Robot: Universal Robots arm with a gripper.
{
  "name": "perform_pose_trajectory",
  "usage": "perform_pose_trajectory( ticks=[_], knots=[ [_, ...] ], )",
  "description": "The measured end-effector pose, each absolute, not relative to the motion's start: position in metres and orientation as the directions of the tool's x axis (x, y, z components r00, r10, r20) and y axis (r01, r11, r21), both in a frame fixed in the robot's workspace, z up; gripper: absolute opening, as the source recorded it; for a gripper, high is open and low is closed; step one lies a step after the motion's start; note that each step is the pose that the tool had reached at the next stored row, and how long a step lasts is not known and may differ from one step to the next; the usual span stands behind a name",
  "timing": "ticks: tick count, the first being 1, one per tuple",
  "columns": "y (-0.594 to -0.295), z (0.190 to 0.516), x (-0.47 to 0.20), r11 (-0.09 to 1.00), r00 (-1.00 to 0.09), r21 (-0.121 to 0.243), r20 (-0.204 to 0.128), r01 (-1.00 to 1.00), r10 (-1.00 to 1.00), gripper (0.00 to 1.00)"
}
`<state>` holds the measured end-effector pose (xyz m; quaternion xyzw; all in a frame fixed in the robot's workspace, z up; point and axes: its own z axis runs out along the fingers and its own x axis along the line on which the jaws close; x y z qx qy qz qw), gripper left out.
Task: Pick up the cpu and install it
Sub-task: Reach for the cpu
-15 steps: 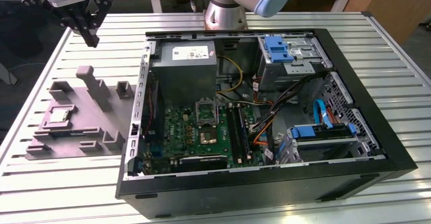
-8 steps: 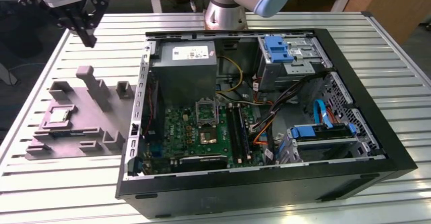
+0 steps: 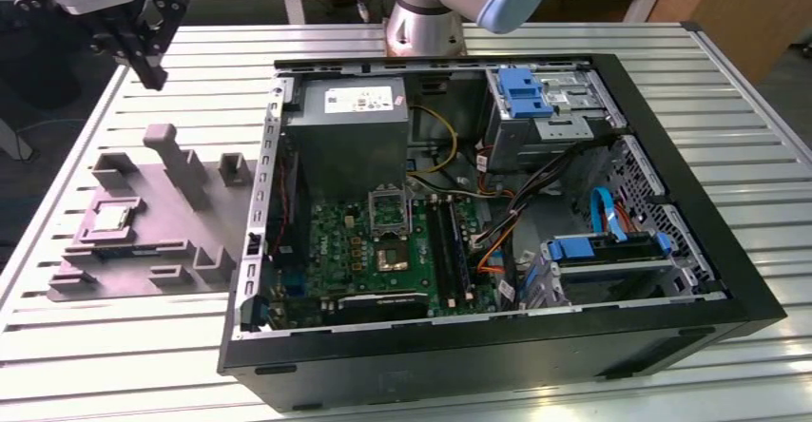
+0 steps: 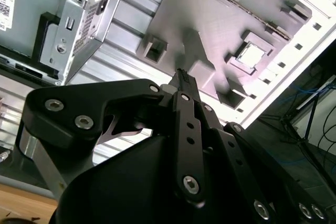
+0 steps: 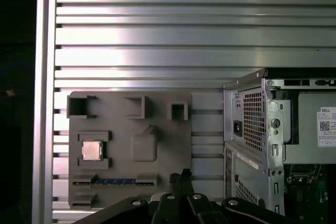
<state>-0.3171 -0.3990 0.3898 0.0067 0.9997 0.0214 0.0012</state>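
The cpu (image 3: 112,218) is a small silvery square chip lying flat in a raised pocket of the grey holder plate (image 3: 165,203), on the table at the exterior view's left of the open computer case (image 3: 482,213). Both wrist views show the cpu (image 5: 92,150) (image 4: 252,54) seated in that pocket. My gripper (image 3: 144,61) hangs high above the table's far left corner, well above and beyond the plate, apart from the cpu. Its black fingers (image 5: 181,178) (image 4: 181,77) are shut together with nothing between them. Inside the case lies the green motherboard (image 3: 380,246) with a metal socket frame (image 3: 387,206).
The case holds a grey power supply box (image 3: 345,132), blue drive brackets (image 3: 523,91), black memory slots (image 3: 444,237) and loose cables (image 3: 508,208). The holder plate has several upright blocks (image 3: 171,151). The slatted metal table (image 3: 114,365) ends close to the plate at the exterior view's left.
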Motion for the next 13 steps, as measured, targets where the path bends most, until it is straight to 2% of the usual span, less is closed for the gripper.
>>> perform_pose_trajectory(
  ticks=[13],
  knots=[
    [-0.399,0.389,-0.365,0.999,-1.000,0.043,0.000,0.013,0.013,0.11]
  ],
)
